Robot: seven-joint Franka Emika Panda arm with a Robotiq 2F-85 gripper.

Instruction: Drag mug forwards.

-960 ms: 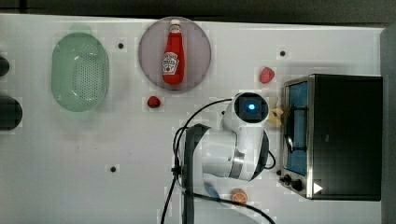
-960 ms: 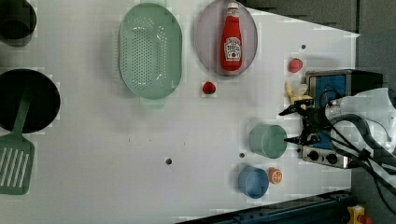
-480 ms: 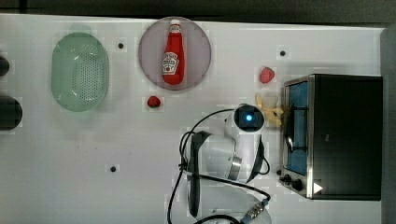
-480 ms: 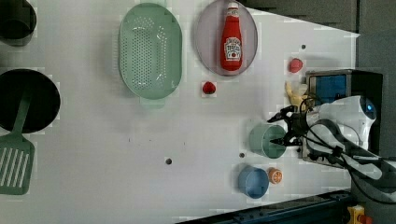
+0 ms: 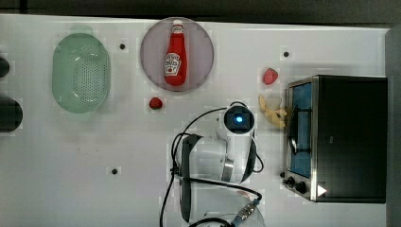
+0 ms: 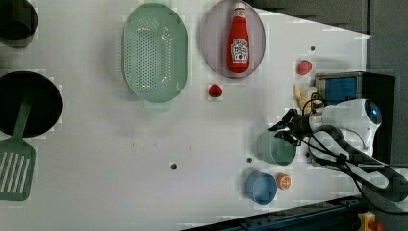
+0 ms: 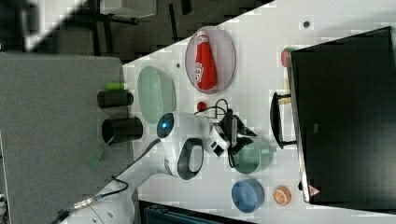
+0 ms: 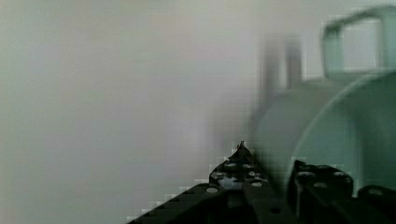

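The green mug (image 6: 274,150) stands upright on the white table in front of the oven, seen also in the right view (image 7: 253,157). My gripper (image 6: 287,129) has come down onto the mug's rim on the side toward the top of the left view. In the wrist view the mug (image 8: 327,126) is close up with its handle on the far side. The gripper (image 8: 275,179) straddles the mug's wall, one finger outside and one inside, shut on the rim. In the top view my arm (image 5: 222,156) hides the mug.
A black toaster oven (image 6: 349,89) stands right beside the mug, with a banana (image 6: 300,96) and a strawberry (image 6: 304,67) near it. A blue bowl (image 6: 261,186) and an orange slice (image 6: 283,181) lie close by. Farther off are a ketchup bottle (image 6: 239,38) on a plate, a green colander (image 6: 154,50) and a black pan (image 6: 29,103).
The arm has swung down over the mug, and the fingers have gone from wide open to closed on the mug's wall.
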